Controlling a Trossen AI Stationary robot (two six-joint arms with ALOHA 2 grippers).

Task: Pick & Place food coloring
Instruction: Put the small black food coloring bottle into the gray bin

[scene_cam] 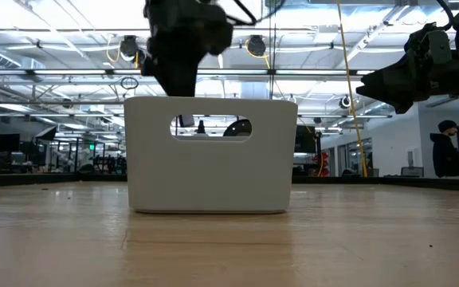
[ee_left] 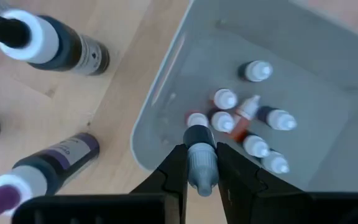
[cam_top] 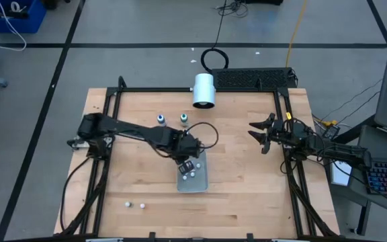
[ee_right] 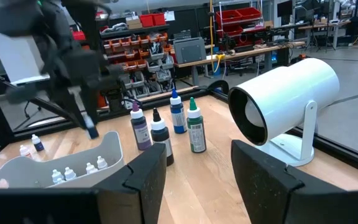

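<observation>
Holding one small white-capped food coloring bottle over the pale grey plastic bin at frame centre, the left gripper is clenched on it, several bottles already lie inside, four taller bottles are left, and the right gripper waits released at right.

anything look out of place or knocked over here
Mostly tidy. In the white bin the small bottles lie jumbled at different angles. Two stray white-capped bottles sit alone near the table's front edge.

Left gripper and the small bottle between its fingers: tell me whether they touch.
Touching. The left wrist view shows the left gripper shut on the bottle, both dark fingers pressed against its sides with no gap, above the bin.
</observation>
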